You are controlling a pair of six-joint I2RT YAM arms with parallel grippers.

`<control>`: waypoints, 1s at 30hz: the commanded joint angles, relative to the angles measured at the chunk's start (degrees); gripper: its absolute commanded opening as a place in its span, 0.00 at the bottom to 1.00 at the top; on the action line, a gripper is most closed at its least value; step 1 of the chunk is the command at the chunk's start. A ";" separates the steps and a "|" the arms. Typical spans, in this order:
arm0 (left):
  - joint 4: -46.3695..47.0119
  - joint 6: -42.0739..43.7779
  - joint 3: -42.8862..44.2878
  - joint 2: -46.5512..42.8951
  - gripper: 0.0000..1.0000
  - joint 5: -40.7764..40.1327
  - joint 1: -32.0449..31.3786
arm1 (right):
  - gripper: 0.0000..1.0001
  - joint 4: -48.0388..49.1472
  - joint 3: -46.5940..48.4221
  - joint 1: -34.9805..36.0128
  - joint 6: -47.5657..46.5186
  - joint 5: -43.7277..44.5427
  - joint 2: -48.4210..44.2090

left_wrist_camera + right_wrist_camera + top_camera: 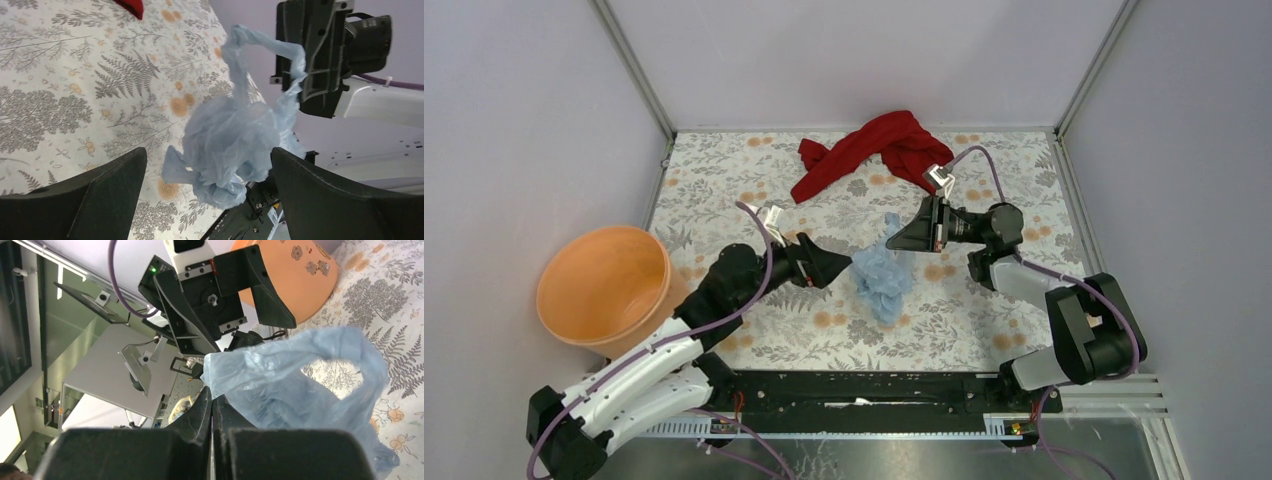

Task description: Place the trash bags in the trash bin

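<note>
Crumpled red cloth (879,148) lies at the far edge of the floral-print table cover (984,320), well apart from both my pincers. Round orange plastic bucket (604,290) sits at the table's left edge, beside my left arm and well apart from the bag. Nothing lies on the cover between bag and bucket except my own left arm.

Thin pale blue translucent plastic bag (886,278) is mid-table, between my two pincers. It's wrinkled and bunched into a loose ball, with one handle loop pulled up and stretched thin toward my right side. Lower bulk hangs down onto or above the cover; can't tell which.

My right pincer (892,240) is clamped on a fold of the bag film, fingers pressed together. My left pincer (842,268) is spread wide just beside the bag's bunched part, holding nothing. From the wrist view the bag sits in front of the gap, and contact is unclear.
</note>
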 commanded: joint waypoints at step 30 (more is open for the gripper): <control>-4.90 11.31 14.57 16.39 0.00 2.59 -3.18 | 0.22 -68.87 11.76 5.05 -43.11 19.16 -12.53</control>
